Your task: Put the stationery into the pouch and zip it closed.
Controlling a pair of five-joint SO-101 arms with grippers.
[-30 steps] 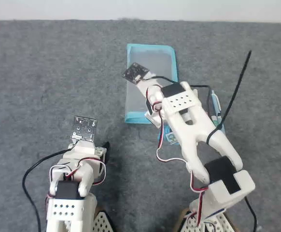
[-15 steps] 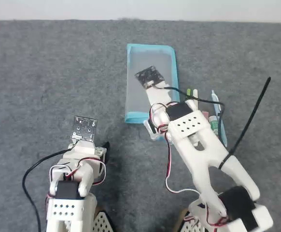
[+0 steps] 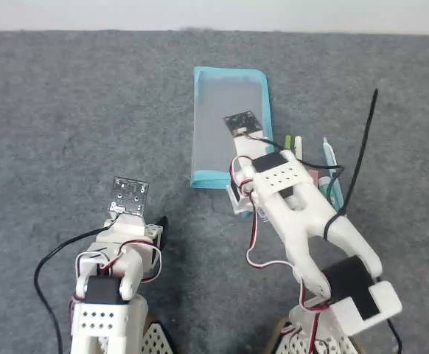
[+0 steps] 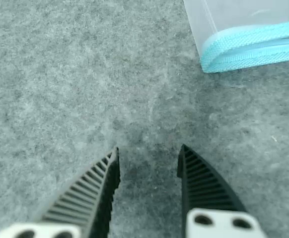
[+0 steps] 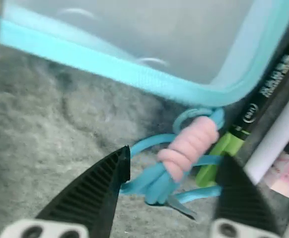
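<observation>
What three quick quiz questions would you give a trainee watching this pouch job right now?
1. True or false: the left gripper is holding a pen.
2. Multiple choice: what shows between the open fingers of the right gripper? A) the pink-wrapped blue cord; B) an eraser; C) a ruler.
3. Fill in: the pens lie ___ the pouch, not in it.

Key: 1 false, it is open over bare mat; 2 A; 3 beside.

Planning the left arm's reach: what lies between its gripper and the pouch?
Only bare grey mat, seen in the left wrist view, lies between the left gripper and the pouch.
</observation>
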